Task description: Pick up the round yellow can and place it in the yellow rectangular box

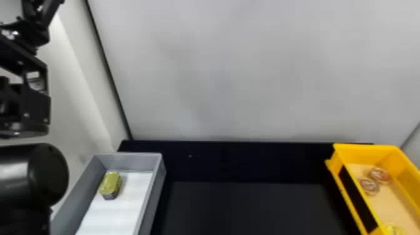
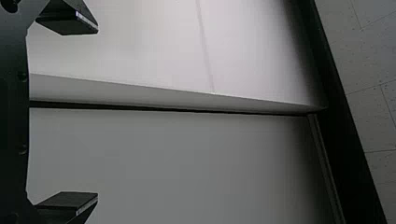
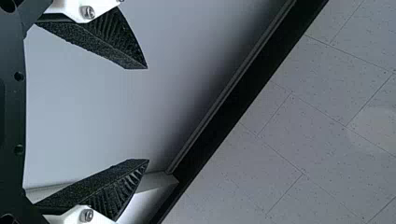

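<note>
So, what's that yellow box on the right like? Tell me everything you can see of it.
The yellow rectangular box looks like plastic, with an open top, raised walls and a dark panel along its left side. It stands upright on the black table, its near end cut off from view. On its paler floor lie two roundish, reddish items close together and, nearer the robot, part of a yellow item. I see nothing gripping it.

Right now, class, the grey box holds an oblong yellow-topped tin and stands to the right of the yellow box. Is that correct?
The side is wrong: the head view shows the grey box to the left of the yellow box. It does hold the oblong yellow-topped tin.
</note>
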Controlling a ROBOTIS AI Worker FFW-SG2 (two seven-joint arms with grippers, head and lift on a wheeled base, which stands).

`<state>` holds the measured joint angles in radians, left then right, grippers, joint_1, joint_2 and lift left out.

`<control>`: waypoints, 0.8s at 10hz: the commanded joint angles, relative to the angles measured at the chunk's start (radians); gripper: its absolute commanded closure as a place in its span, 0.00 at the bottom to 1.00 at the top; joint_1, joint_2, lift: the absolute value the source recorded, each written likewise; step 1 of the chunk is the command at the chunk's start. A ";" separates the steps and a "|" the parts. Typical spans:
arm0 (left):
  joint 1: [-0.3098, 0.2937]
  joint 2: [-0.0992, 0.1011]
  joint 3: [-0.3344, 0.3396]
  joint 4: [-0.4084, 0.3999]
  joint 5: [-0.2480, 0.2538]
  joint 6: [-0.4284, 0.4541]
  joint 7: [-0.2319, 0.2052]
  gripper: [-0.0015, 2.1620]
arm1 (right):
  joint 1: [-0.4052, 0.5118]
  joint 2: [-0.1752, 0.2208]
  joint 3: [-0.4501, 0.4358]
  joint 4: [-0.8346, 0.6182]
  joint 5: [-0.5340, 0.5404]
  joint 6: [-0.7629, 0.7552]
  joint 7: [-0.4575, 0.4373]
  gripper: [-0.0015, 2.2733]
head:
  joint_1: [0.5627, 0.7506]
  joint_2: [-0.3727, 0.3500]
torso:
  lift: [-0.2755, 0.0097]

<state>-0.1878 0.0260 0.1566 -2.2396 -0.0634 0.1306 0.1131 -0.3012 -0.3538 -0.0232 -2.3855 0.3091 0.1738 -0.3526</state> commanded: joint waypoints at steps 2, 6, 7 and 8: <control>-0.002 0.002 -0.009 0.000 0.011 0.006 0.013 0.02 | -0.007 -0.005 0.011 0.002 -0.002 0.017 0.007 0.03 | 0.39 0.56 | 0.96; -0.001 0.000 -0.015 -0.006 0.002 0.015 0.027 0.02 | -0.015 -0.005 0.011 0.002 -0.013 0.026 0.017 0.03 | 0.39 0.56 | 0.96; -0.001 0.000 -0.014 -0.011 0.001 0.020 0.027 0.02 | -0.016 -0.005 0.011 0.002 -0.016 0.026 0.017 0.03 | 0.39 0.56 | 0.96; -0.001 0.000 -0.014 -0.012 -0.003 0.023 0.028 0.02 | -0.016 -0.005 0.011 0.002 -0.019 0.027 0.017 0.03 | 0.39 0.56 | 0.96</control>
<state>-0.1890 0.0263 0.1415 -2.2482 -0.0630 0.1485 0.1404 -0.3168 -0.3590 -0.0118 -2.3838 0.2942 0.1997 -0.3357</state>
